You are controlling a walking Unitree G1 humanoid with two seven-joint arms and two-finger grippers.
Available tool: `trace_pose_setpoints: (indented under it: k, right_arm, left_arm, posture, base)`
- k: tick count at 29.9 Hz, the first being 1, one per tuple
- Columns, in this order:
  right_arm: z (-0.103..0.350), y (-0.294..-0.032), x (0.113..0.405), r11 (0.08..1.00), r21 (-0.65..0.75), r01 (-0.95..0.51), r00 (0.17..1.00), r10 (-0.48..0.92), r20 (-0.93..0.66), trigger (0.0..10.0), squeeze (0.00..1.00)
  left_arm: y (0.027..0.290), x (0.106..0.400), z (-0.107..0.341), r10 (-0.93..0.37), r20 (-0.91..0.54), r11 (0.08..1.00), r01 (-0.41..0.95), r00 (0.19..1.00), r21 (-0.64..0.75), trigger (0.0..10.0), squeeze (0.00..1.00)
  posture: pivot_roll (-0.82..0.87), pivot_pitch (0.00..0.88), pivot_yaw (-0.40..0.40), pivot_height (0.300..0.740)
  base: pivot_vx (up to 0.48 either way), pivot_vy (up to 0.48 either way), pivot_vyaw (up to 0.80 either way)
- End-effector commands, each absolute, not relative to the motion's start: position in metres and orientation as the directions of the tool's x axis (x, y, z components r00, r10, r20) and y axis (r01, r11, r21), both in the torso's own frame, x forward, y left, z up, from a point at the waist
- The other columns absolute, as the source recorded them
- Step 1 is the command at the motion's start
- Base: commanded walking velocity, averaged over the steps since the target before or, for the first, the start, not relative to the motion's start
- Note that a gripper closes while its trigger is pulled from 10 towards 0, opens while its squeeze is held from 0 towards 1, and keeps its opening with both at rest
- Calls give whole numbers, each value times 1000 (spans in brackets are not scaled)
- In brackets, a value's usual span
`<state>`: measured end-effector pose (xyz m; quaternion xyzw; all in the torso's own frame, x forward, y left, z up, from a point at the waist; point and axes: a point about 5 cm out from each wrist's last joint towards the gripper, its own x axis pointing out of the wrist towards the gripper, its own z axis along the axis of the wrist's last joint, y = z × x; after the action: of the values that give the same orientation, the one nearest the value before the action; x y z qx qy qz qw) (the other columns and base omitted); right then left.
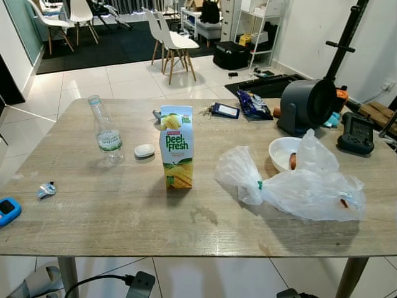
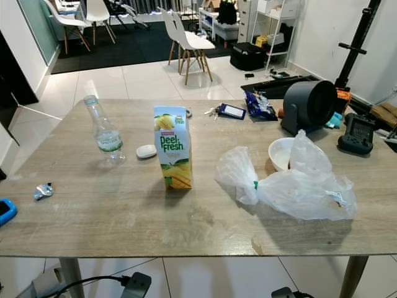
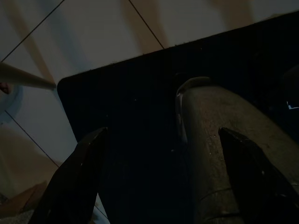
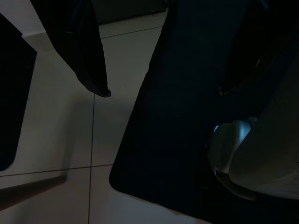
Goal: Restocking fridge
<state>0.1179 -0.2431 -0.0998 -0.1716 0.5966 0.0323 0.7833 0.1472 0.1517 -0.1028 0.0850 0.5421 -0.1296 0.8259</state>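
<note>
Hanging low over dark mat and tile, my left gripper (image 3: 159, 172) and right gripper (image 4: 163, 88) both spread, empty. Juice carton (image 1: 177, 147) upright mid-table (image 1: 124, 211); plastic bottle (image 1: 105, 131) to its left; bowl (image 1: 282, 152) and plastic bag (image 1: 304, 186) to its right.

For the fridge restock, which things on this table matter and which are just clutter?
Likely for the fridge:
juice carton, upright mid-table
water bottle, upright
plastic bag, contents unclear
white bowl, holding food

Likely clutter:
grey fan
keys
snack wrapper
small white case
blue device at the table edge
</note>
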Motion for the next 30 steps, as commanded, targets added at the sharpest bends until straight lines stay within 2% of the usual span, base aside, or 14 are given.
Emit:
trace_pose_setpoints:
  k: [1, 30]
  right_arm:
    - [-100, -246, 117, 931, -241, -275, 282, -162, -946, 10000, 0]
    - [-99, -246, 118, 931, -237, -276, 285, -157, -946, 10000, 0]
  left_arm:
    - [153, 140, -105, -116, -930, 951, 309, 349, -3, 10000, 0]
    - [153, 142, -105, -122, -928, 953, 303, 351, -11, 10000, 0]
  posture:
    - [69, 0, -25, 740]
    - [67, 0, -23, 740]
  base:
    - [0, 0, 0]
    - [0, 0, 0]
